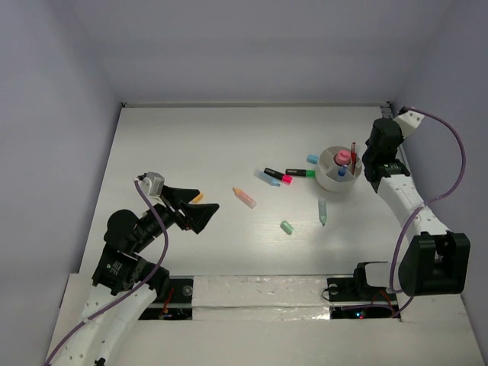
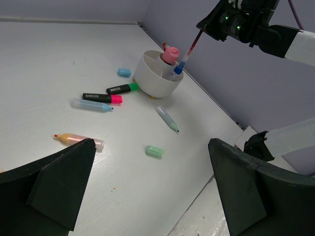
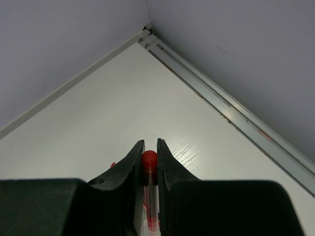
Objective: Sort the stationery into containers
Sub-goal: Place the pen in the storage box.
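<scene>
Right gripper (image 3: 150, 148) clamped on red pen (image 3: 149, 160), over cup (image 1: 329, 183)

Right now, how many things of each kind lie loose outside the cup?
Markers: 5: green marker, pink marker, blue marker, orange marker, teal marker
Marker caps: 2: blue cap, mint cap
Half-hidden orange piece, kind unclear: 1
Total: 8

Bright, even overhead light; soft shadows; right gripper (image 3: 149, 143) close-up slightly blurred.
</scene>
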Robot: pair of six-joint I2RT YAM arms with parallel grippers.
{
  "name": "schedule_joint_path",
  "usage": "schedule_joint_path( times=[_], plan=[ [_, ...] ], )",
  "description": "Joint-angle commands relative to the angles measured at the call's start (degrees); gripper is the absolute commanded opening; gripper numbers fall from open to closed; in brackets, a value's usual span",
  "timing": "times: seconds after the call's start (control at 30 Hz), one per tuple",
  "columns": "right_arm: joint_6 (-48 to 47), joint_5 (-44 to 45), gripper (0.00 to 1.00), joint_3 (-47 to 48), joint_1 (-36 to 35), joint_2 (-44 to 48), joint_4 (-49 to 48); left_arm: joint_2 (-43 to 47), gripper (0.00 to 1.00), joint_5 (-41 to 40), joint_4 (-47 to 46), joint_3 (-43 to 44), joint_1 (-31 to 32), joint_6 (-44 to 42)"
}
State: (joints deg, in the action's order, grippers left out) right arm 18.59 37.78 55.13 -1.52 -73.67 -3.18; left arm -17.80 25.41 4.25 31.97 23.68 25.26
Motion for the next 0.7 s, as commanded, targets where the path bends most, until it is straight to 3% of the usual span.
schedule_joint_path(
  times=[0.0, 0.47, 0.67],
  plan=[
    [-0.2, 0.7, 0.0, 1.5, 0.0, -0.9, -0.3, 0.8, 0.99, 0.2, -1.9, 1.2, 0.2, -0.7],
    [1.4, -1.9, 0.0, 1.7, -1.6, -6.7, -0.4, 0.1, 0.99, 0.3, -2.1, 1.1, -0.3, -0.7],
    [1.4, -2.4, 0.17, 1.6, -2.7, -7.5, -0.4, -0.1, 0.99, 0.4, -2.1, 1.1, -0.3, -0.7]
  ],
)
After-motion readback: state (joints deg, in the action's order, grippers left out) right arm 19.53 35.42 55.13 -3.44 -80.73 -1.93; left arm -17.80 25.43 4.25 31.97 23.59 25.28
